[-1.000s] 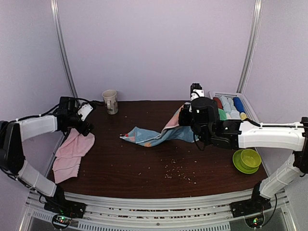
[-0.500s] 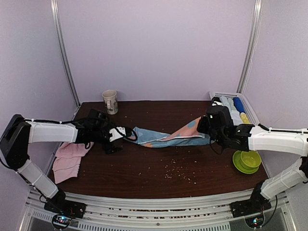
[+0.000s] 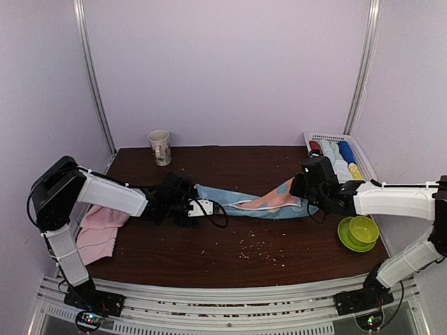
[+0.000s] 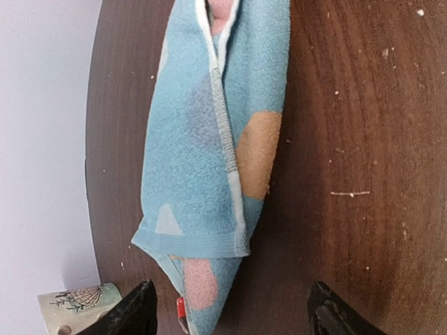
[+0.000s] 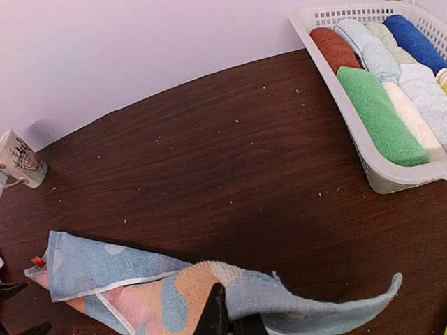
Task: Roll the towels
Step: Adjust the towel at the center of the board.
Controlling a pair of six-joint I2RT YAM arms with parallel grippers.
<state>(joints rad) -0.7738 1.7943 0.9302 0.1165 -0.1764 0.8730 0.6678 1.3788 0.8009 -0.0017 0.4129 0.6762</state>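
A light blue towel (image 3: 244, 202) with orange, pink and white patches lies stretched across the middle of the table. My right gripper (image 3: 299, 190) is shut on its right end (image 5: 230, 289), and a loose flap trails off to the right. My left gripper (image 4: 230, 315) is low at the towel's left end, open. The towel's folded corner (image 4: 202, 279), with a small red tag, lies between the two fingers, and neither one touches it. Pale pink towels (image 3: 101, 223) lie in a heap at the table's left edge, behind the left arm.
A white slatted basket (image 5: 307, 28) at the back right holds several rolled towels in red, green, blue and white. Stacked green bowls (image 3: 358, 232) sit at the right edge and a mug (image 3: 160, 146) at the back left. Crumbs dot the dark wooden table (image 3: 230, 248).
My left arm swung from the pink towels to the blue towel's left end, its jaws narrowing a little. My right gripper carried its end rightwards and down, pulling the towel out long.
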